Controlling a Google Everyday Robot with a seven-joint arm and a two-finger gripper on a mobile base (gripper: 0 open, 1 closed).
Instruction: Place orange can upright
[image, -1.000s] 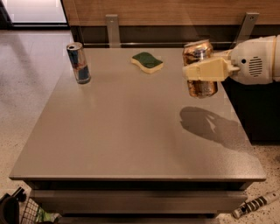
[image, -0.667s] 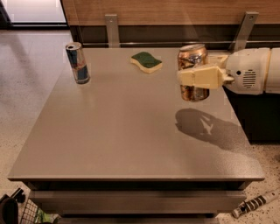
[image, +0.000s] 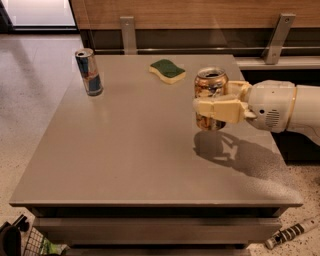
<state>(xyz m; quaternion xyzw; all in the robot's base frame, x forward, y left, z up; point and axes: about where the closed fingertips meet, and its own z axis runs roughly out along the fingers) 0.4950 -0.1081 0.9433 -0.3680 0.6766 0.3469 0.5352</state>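
Between end effector fingers: orange can, clamped, upright. Both lower, further left than before; shadow just beneath on worktop. Sponge behind-left; blue can far left.

The grey table carries a green-and-yellow sponge near its far edge. An upright blue-and-silver can stands well to the sponge's left. Right of the sponge and nearer, the gripper has its jaws clasping the orange can over the table.
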